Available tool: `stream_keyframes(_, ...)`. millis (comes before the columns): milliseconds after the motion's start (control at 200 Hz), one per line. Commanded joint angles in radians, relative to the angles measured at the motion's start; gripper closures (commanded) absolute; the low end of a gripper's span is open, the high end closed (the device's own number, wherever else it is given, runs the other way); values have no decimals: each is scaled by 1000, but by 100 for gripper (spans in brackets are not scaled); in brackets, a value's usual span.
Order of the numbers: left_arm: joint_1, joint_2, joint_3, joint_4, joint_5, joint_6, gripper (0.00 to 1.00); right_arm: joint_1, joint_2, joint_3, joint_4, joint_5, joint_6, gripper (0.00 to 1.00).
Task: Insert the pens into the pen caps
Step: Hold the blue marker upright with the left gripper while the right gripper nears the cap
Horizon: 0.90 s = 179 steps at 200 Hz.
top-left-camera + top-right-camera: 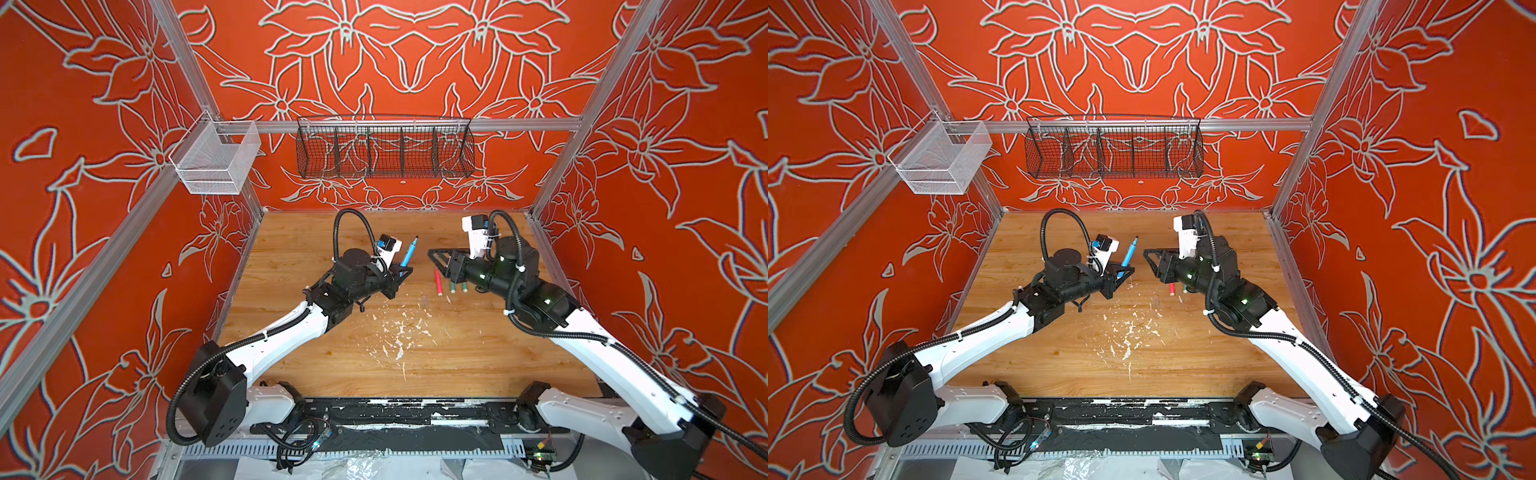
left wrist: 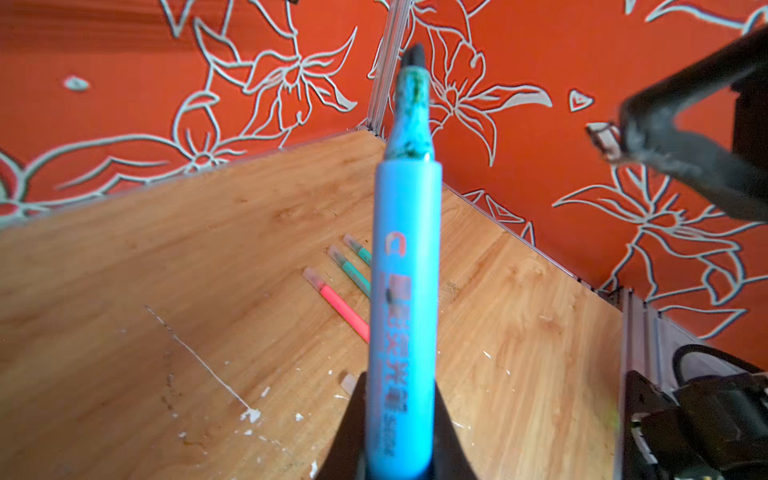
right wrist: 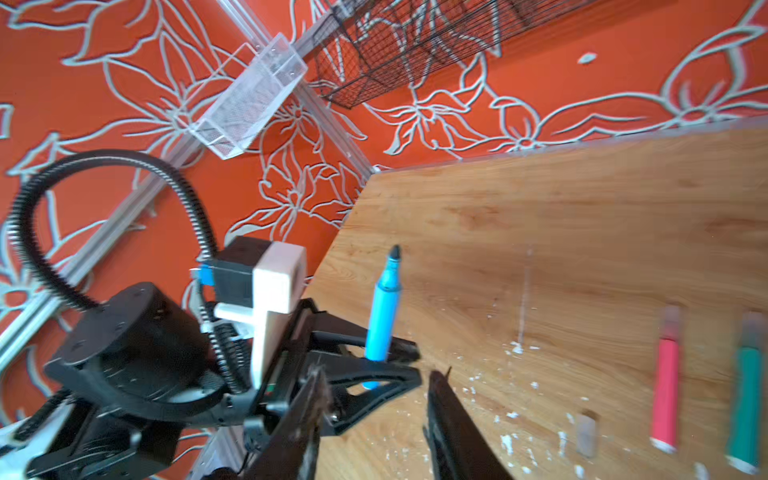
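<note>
The left gripper (image 1: 402, 274) is clamped narrow on the lower barrel of the blue pen (image 2: 405, 270), holding it above the middle of the desk (image 1: 291, 232). The pen stands tilted, its bare dark tip pointing up and toward the back edge, with no cap on it. The right gripper (image 1: 433, 254) hangs in the air just to the right of that tip, apart from it. In the right wrist view its fingers (image 3: 446, 407) stand partly spread with nothing between them.

Below the right gripper, right of the desk's centre, three pens lie side by side on the wood: the red-pink pen (image 1: 438, 282), then a green pen (image 2: 352, 272), then a second green pen (image 2: 360, 252), which lies nearest the right edge. Each wears a translucent cap on the end away from its white plug.

One loose cap (image 3: 586, 432) lies alone on the desk, near the plug end of the red-pink pen, on the side toward the left edge. White flecks (image 1: 399, 332) are scattered toward the front edge
</note>
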Motion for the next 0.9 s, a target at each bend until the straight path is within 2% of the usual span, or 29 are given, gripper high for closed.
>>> stream_keyframes(0,3,-42,-31,43,-23,88,100,-43,73,23,-265,116,-81,60)
stream_keyframes(150,2,-114,-142,163,-93,110,100,-94,109,-59,-246,80,-94,61)
stream_keyframes(375,2,-187,-127,103,-221,130,100,-92,333,-69,-232,43,-87,61)
stream_keyframes(505,0,-203,-157,143,-285,131,100,-61,481,-2,-273,106,-79,61)
stream_keyframes(595,-1,-208,-148,135,-289,127,100,-34,588,68,-323,158,-60,61)
stream_keyframes(891,-14,-213,-142,124,-295,112,100,0,779,193,-363,183,-28,62)
